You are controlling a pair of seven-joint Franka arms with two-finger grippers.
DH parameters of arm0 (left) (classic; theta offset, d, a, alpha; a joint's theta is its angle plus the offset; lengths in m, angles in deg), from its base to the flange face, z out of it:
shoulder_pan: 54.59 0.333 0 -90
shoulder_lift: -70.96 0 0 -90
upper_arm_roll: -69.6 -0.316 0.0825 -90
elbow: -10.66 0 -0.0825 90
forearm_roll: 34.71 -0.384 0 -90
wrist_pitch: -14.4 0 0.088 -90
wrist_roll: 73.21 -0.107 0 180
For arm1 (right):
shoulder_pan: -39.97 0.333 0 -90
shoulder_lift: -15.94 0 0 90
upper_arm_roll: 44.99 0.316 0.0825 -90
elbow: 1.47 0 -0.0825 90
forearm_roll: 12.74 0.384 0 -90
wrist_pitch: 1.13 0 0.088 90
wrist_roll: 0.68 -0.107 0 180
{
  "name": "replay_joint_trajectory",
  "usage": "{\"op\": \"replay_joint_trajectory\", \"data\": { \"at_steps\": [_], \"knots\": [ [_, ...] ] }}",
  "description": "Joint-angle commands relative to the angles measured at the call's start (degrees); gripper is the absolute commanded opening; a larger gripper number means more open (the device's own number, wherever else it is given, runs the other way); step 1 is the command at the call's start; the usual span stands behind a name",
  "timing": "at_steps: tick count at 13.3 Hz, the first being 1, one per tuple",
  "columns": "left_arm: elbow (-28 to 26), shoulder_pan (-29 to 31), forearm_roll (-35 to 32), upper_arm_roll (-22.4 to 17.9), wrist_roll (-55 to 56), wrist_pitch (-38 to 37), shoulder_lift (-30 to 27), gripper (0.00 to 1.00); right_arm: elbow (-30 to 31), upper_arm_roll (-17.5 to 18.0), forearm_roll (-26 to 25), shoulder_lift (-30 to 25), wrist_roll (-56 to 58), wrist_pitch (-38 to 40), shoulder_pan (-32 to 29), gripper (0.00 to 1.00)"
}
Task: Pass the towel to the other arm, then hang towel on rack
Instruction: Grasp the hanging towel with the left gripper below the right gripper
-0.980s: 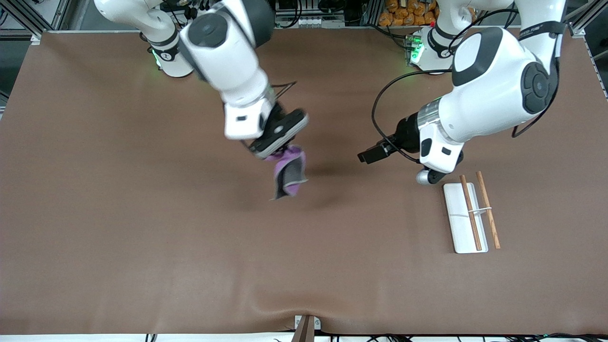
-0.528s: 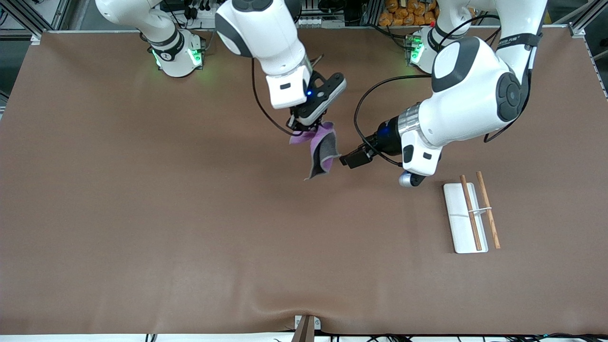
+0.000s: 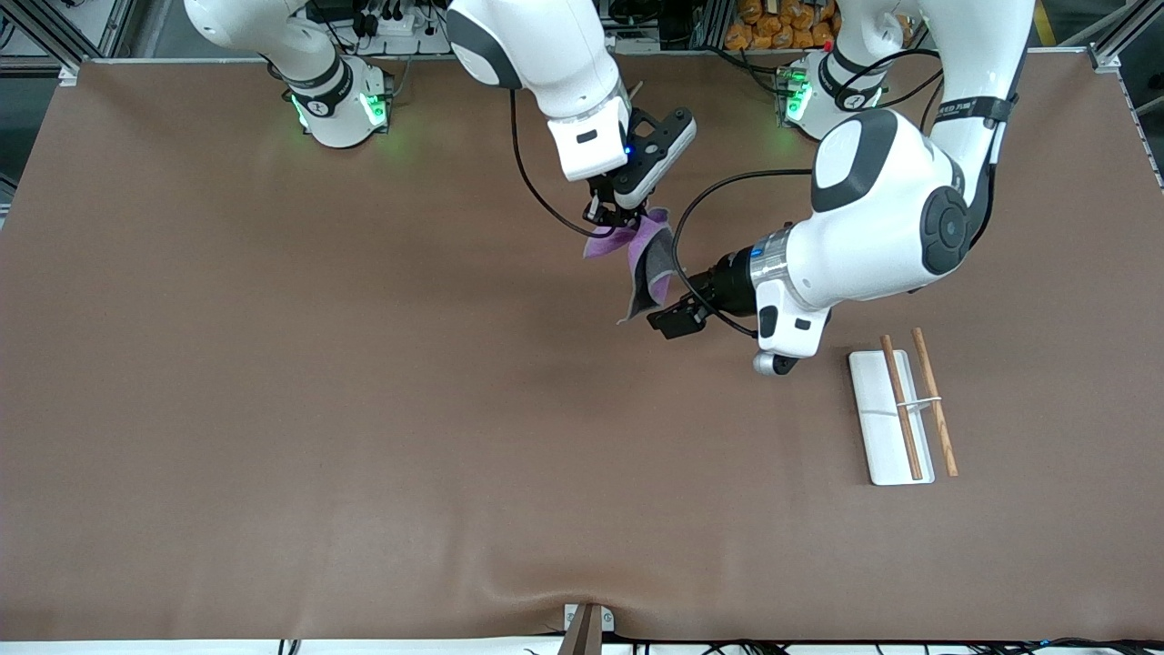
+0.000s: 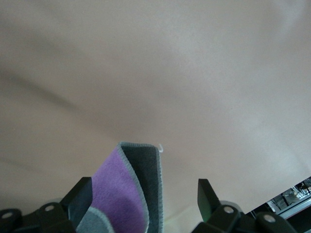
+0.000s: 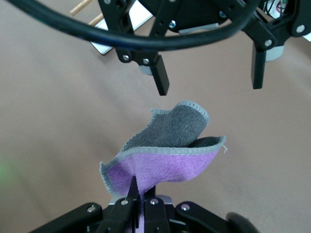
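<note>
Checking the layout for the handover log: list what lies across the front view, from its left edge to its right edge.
Right pincer shut on the towel → left pincer, open beside the hanging towel → rack on the table.

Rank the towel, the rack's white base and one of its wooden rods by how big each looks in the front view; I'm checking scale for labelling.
1. The rack's white base, largest in area.
2. The towel; it hangs folded, raised toward the camera, so this place is unsure.
3. A wooden rod: about as long as the base, but thinnest.
</note>
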Motion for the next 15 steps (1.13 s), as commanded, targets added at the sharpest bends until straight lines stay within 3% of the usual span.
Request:
{"op": "replay_joint_trajectory", "data": {
  "at_steps": [1, 8, 15],
  "knots": [
    [0.44, -0.82, 0.89, -0.19, 1.97, -0.56, -0.26, 0.88, -0.14, -0.70, -0.56, 0.00, -0.07, -0.46, 0.82, 0.00],
    [0.62, -0.56, 0.89, -0.19, 2.59, -8.46, -2.45, 0.74, -0.14, -0.79, -0.74, 0.44, -0.07, -0.55, 0.82, 0.00],
    [0.62, -0.73, 0.89, -0.10, 2.59, -9.88, -2.19, 0.47, -0.14, -0.70, -0.74, 0.79, -0.07, -0.55, 0.90, 0.00]
  ]
}}
